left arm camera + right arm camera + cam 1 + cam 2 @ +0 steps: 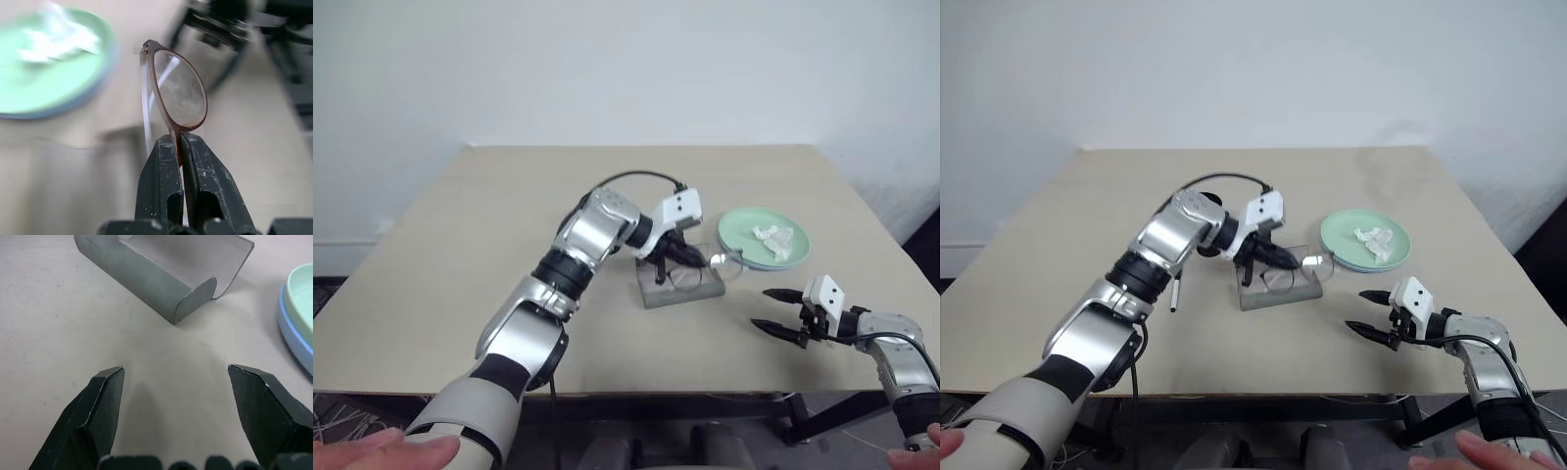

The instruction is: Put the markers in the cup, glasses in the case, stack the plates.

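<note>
Now: left gripper point(177, 147) clamped on glasses point(178, 93), held over open case point(680, 284) mid-table | right gripper point(176, 416) spread wide, empty, near front edge | plates point(764, 238) stacked toward right edge, tissue point(773, 237) on top | left: glasses into case, marker point(1174, 292) on table, cup unseen

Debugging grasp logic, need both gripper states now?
Left gripper: jaws shut on the glasses, held above the case.
Right gripper: jaws open, holding nothing.
</note>
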Controlling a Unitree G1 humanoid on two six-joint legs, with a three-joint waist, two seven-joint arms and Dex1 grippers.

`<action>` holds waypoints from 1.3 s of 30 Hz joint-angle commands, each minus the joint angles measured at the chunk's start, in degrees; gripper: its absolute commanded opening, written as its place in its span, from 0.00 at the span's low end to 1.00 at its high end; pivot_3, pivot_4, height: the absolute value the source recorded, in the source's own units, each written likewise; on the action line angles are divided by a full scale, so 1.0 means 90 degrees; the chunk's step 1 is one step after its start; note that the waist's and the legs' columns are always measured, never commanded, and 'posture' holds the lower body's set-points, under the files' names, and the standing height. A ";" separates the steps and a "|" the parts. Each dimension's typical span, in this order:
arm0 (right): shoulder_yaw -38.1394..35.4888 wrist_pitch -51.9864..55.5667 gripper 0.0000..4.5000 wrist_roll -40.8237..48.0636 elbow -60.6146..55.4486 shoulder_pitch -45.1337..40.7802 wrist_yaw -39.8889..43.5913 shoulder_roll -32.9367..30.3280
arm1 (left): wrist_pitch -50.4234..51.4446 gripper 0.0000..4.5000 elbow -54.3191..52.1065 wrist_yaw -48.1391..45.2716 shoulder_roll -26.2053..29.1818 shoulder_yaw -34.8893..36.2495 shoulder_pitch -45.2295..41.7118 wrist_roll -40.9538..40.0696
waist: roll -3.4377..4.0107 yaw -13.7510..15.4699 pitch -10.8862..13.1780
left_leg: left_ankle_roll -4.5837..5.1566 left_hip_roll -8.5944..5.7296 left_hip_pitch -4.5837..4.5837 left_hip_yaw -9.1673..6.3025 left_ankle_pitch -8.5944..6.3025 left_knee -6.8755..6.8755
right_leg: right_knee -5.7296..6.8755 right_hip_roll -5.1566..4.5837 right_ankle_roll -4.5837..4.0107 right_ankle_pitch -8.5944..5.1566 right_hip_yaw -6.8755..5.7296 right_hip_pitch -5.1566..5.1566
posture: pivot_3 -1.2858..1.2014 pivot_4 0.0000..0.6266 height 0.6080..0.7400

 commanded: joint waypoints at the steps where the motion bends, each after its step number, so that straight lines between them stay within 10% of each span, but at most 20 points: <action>1: -0.0092 -0.0141 0.82 0.0065 -0.0084 -0.0163 -0.0027 0.0003 | -0.0864 0.00 0.0908 0.0557 0.0058 -0.0062 -0.0366 0.0565 | 0.0001 -0.0003 -0.0001 | 0.0000 0.0000 0.0001 0.0001 0.0000 0.0000 | 0.0000 0.0000 0.0000 0.0000 0.0001 0.0000 | 0.52 0.00 1.00; 18: -0.0049 -0.0027 0.82 0.0099 -0.0434 -0.0020 -0.0284 0.0173 | -0.2235 0.00 0.2939 0.1095 -0.0697 -0.0247 -0.0311 0.1535 | -0.0001 0.0024 0.0001 | 0.0012 -0.0011 -0.0006 0.0000 -0.0007 0.0003 | -0.0001 -0.0004 0.0033 0.0019 0.0011 -0.0001 | 0.52 0.00 1.00; 39: 0.0062 0.0165 0.82 0.0060 -0.0587 -0.0067 -0.0345 0.0289 | -0.1059 0.00 0.1906 0.0018 -0.0620 -0.0020 0.0309 0.1308 | 0.0003 0.0022 -0.0002 | 0.0012 -0.0007 0.0000 0.0002 -0.0007 0.0013 | 0.0005 -0.0003 0.0034 0.0020 0.0011 0.0005 | 0.52 0.00 1.00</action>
